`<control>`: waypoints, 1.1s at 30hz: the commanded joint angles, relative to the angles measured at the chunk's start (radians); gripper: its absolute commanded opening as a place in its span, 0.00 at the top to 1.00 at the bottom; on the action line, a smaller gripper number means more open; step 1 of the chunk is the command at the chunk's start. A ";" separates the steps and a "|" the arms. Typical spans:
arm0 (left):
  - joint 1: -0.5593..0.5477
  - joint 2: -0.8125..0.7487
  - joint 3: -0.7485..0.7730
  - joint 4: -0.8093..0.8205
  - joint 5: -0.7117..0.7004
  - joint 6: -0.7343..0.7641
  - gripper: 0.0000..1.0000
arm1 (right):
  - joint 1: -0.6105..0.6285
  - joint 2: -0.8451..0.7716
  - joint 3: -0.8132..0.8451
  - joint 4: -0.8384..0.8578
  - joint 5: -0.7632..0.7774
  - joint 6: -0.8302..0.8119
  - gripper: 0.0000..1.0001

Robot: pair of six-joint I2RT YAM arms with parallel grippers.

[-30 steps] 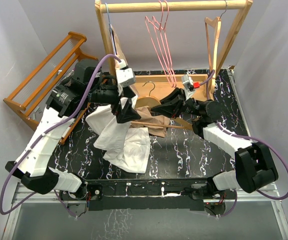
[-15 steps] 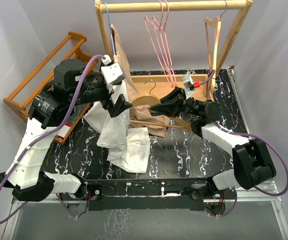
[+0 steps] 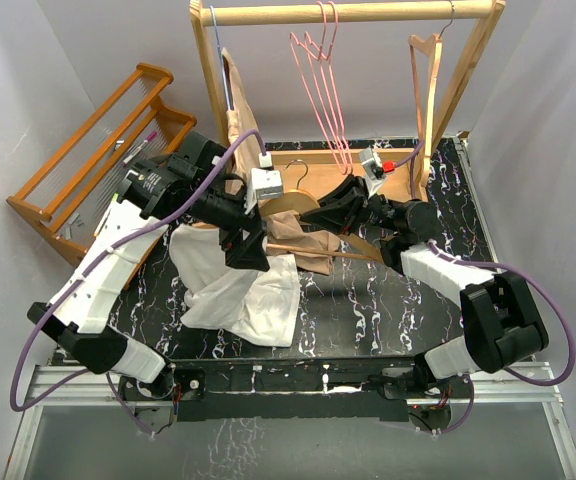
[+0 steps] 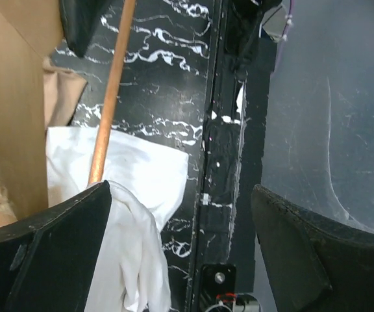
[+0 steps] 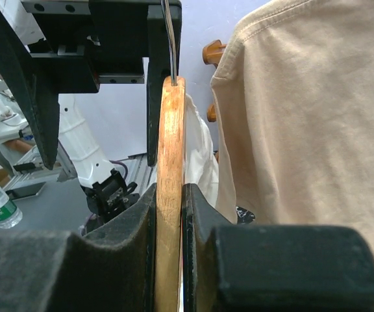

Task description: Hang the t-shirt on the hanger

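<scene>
The white t-shirt (image 3: 240, 296) hangs from the held hanger over the black marble table (image 3: 368, 300). My left gripper (image 3: 245, 247) hangs open over its upper edge. In the left wrist view the cloth (image 4: 138, 214) rests against the inner side of one finger, with the jaws (image 4: 180, 188) wide apart. My right gripper (image 3: 326, 212) is shut on a light-wood hanger (image 3: 290, 203), its pads pinching the flat wood (image 5: 169, 162). The pink hanger (image 3: 320, 85) hangs untouched on the rack rail with others like it.
A wooden clothes rack (image 3: 348, 12) stands at the back of the table. On it hang a beige garment (image 3: 236, 105) and a wood hanger (image 3: 426, 60). More beige cloth (image 3: 313, 250) lies under the held hanger. An orange slatted stand (image 3: 88, 160) sits off the table at left.
My left arm rose, then came down, bringing its open gripper lower over the t-shirt. The shirt has dropped lower but still hangs from the hanger. The right arm has stayed still.
</scene>
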 commanded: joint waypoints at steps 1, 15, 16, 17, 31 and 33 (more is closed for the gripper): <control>0.002 -0.025 -0.014 -0.089 -0.043 0.051 0.12 | 0.010 -0.028 0.013 0.095 0.035 0.001 0.92; 0.002 -0.215 -0.282 0.020 -0.221 -0.003 0.10 | 0.010 -0.063 0.009 -0.223 0.051 -0.221 0.92; 0.002 -0.233 -0.324 0.025 -0.228 -0.010 0.11 | 0.010 -0.080 0.006 -0.314 0.071 -0.278 0.92; 0.002 -0.247 -0.384 0.027 -0.235 -0.012 0.13 | 0.010 -0.097 0.002 -0.390 0.095 -0.323 0.92; -0.019 -0.283 -0.672 0.166 -0.396 0.146 0.29 | 0.005 -0.274 -0.021 -1.026 0.350 -0.622 0.92; -0.029 -0.260 -0.691 0.191 -0.407 0.161 0.30 | 0.005 -0.308 -0.035 -1.071 0.360 -0.640 0.92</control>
